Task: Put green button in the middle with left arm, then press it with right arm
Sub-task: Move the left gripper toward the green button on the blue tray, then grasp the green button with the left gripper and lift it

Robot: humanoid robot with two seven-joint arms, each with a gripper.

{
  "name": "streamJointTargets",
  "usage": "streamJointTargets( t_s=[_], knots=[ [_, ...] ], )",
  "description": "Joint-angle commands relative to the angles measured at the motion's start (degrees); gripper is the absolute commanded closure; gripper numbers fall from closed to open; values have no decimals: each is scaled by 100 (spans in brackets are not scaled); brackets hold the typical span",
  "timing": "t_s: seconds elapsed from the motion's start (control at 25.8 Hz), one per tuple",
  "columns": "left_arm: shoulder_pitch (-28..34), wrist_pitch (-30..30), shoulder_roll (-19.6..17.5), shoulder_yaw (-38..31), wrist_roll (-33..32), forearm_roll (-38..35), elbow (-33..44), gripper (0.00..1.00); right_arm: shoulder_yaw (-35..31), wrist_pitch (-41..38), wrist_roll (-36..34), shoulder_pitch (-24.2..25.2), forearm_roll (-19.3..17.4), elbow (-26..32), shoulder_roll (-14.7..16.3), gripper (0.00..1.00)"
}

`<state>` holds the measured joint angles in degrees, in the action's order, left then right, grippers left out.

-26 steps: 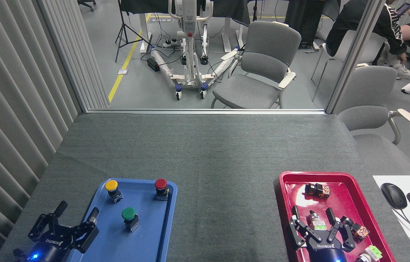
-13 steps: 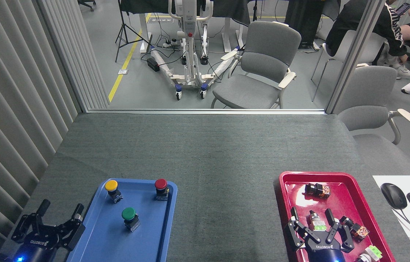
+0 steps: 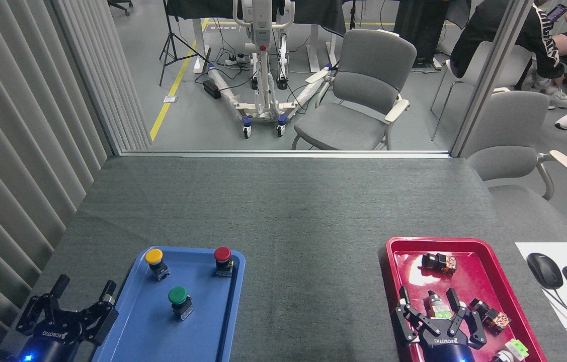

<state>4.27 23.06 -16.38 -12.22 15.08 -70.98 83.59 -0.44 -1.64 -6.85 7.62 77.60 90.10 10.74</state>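
Head view: your left gripper point(image 3: 83, 294) hangs spread and empty beside the blue tray point(image 3: 137, 332); right gripper point(image 3: 429, 304) spread too. Green button point(image 3: 178, 296) sits mid-tray; reaching carelessly, you could topple the yellow button point(image 3: 154, 257) beyond.

Button point(image 3: 178, 296) in left tray point(image 3: 223, 327)

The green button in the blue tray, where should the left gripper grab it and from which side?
Probably from above, fingers closing on the black body under the round cap of the green button. It stands upright in the blue tray, clear of its neighbours; the open left gripper sits beside the tray's left rim.
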Motion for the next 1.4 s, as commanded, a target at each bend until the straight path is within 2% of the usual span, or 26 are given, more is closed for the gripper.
streamJointTargets(
  t_s=[0.0, 0.5, 0.81, 1.01, 1.16, 1.36],
  knots=[
    [4, 14, 3, 0, -32, 14, -1, 0, 0, -3, 0, -24, 0, -1, -1, 1],
    [-13, 32, 47, 88, -75, -30, -150, 0, 0, -3, -27, -24, 0, -1, -1, 1],
    [-49, -39, 135, 659, -67, -74, -159, 0, 0, 5, -27, -24, 0, -1, -1, 1],
    [-172, -381, 275, 826, -75, -346, -221, 0, 0, -3, -27, -24, 0, 7, -10, 1],
    [-286, -478, 346, 1186, -75, -566, -493, 0, 0, -3, -27, -24, 9, 8, -1, 1],
    [-330, -918, 530, 1459, 4, -716, -889, 0, 0, 5, -18, -33, 9, 8, -1, 1]
  ],
)
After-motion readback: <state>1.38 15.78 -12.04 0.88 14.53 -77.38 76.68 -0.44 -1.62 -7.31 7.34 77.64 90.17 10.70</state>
